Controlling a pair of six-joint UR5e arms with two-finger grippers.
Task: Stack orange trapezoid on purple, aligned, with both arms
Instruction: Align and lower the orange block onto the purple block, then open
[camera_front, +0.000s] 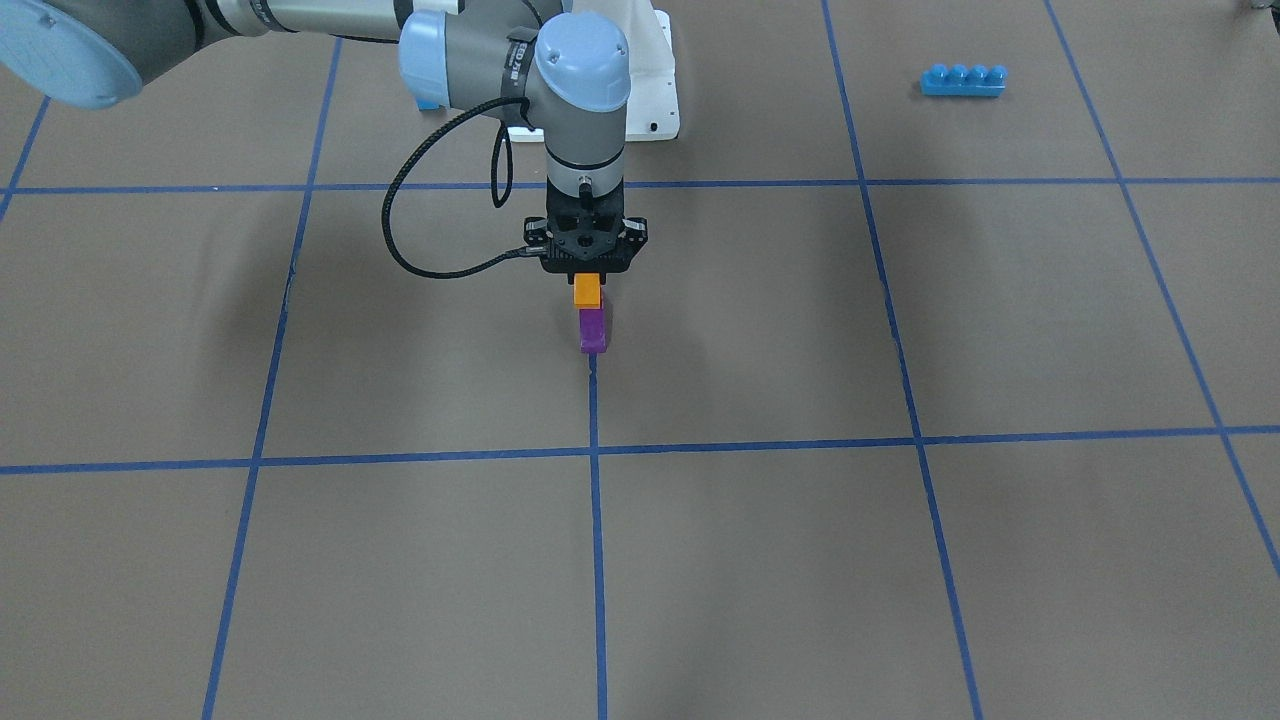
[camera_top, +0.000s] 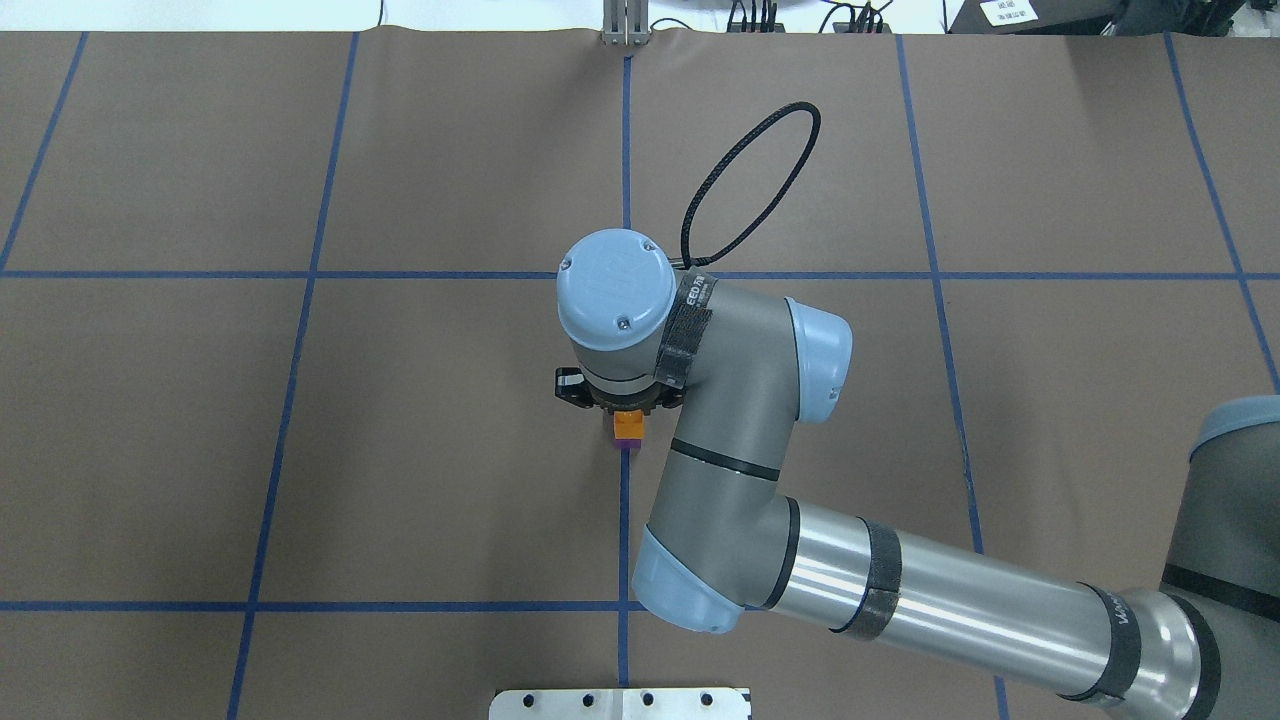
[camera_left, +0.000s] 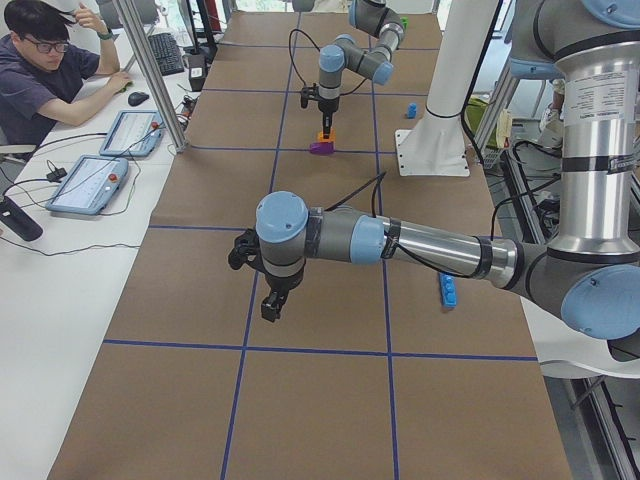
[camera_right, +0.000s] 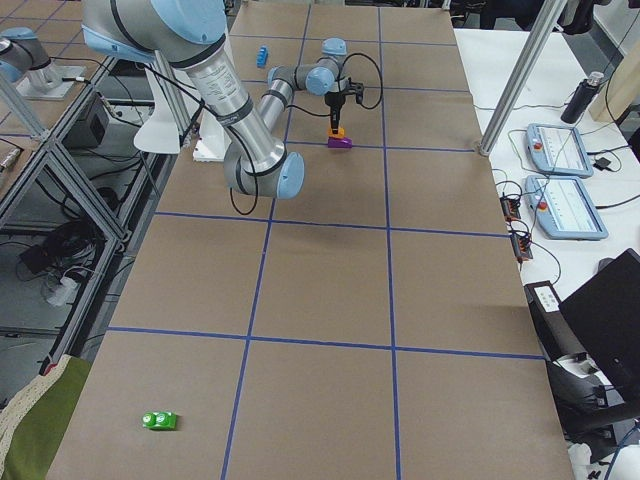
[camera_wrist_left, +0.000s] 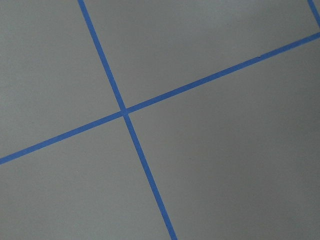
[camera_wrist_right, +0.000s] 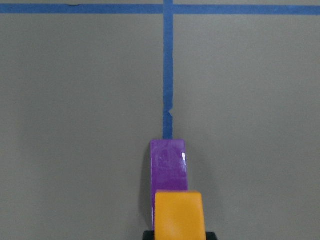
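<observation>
My right gripper (camera_front: 588, 276) points straight down at the middle of the table and is shut on the orange trapezoid (camera_front: 587, 290). The orange trapezoid hangs right over the purple brick (camera_front: 592, 331), which lies on a blue tape line. I cannot tell whether the two touch. The right wrist view shows the orange trapezoid (camera_wrist_right: 179, 215) in front of the purple brick (camera_wrist_right: 169, 162), a little to its right. My left gripper (camera_left: 268, 305) hovers over bare table far from both; I cannot tell if it is open or shut. The left wrist view shows only tape lines.
A long blue four-stud brick (camera_front: 964, 80) lies near the robot's side on my left. A small blue brick (camera_right: 262, 55) lies by the white arm base (camera_front: 655, 95). A green brick (camera_right: 160, 420) lies at the table's far right end. An operator (camera_left: 40, 60) sits beside the table.
</observation>
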